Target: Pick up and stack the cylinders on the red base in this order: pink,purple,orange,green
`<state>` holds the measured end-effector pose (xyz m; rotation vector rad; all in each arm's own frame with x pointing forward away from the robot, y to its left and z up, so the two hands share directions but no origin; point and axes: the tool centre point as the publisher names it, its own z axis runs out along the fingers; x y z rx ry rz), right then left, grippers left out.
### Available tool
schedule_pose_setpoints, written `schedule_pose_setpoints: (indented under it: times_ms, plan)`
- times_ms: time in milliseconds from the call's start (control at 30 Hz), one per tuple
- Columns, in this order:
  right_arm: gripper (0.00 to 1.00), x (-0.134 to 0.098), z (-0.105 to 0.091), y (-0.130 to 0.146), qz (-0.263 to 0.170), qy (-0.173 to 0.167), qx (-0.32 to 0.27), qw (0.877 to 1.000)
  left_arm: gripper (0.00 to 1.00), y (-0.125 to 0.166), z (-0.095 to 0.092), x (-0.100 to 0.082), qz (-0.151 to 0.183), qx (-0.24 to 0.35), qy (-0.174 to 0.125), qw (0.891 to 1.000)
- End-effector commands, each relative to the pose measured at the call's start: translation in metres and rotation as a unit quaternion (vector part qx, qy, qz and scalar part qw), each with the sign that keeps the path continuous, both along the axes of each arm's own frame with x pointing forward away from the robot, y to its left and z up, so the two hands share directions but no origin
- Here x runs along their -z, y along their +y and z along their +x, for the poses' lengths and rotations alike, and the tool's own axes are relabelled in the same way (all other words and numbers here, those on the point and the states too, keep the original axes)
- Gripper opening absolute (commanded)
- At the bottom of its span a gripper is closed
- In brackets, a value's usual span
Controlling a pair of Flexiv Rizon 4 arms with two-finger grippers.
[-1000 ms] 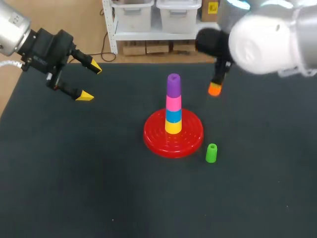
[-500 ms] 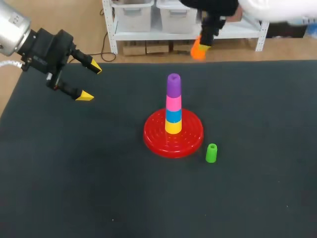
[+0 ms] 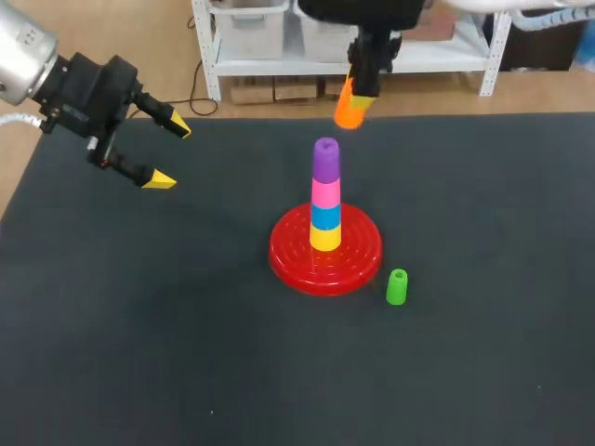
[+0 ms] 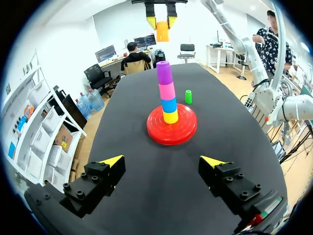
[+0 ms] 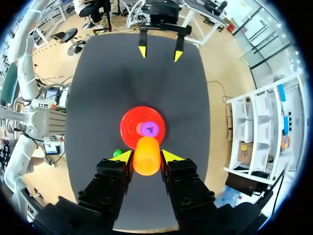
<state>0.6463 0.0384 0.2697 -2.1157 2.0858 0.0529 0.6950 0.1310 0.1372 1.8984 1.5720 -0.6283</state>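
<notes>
Where clamped, orange cylinder (image 5: 146, 155) partly hides red base (image 5: 130, 123).

Just a dark worktop (image 3: 139, 325), plain black surface all over. Also a yellow cylinder (image 3: 324, 239) standing upright near the middle, with a blue cylinder (image 3: 324, 216) sitting right on top of it

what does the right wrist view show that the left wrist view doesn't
Only the right wrist view: the purple cylinder's top face, seen from above. Only the left wrist view: the yellow cylinder and blue cylinder beneath the pink cylinder, seen side-on. Both: the red base, the green cylinder beside it, the open left gripper, and the right gripper shut on the orange cylinder.
</notes>
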Motion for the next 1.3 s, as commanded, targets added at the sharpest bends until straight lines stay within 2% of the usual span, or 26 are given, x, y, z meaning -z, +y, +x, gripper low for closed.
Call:
schedule_pose_setpoints:
  times_ms: [33,200,467,667,1300]
  plan:
    - [0.00,0.008,0.000,0.008,-0.006,0.014,-0.004,1.000,1.00,0.000,0.001,0.000,0.001,0.000,0.000,1.000]
    - [0.00,0.022,0.001,0.015,-0.011,0.031,-0.010,0.999,1.00,0.000,0.001,0.000,0.001,0.000,0.000,1.000]
    - [0.00,0.033,0.007,0.024,-0.021,0.028,-0.011,0.999,1.00,0.000,0.001,0.000,0.001,0.000,0.000,1.000]
    - [0.00,0.037,0.017,0.028,-0.022,0.017,-0.003,1.000,1.00,0.000,0.001,0.000,0.001,0.000,0.000,1.000]
    - [0.00,0.047,0.021,0.029,-0.026,0.032,-0.004,0.999,1.00,0.000,0.001,0.000,0.001,0.000,0.000,1.000]
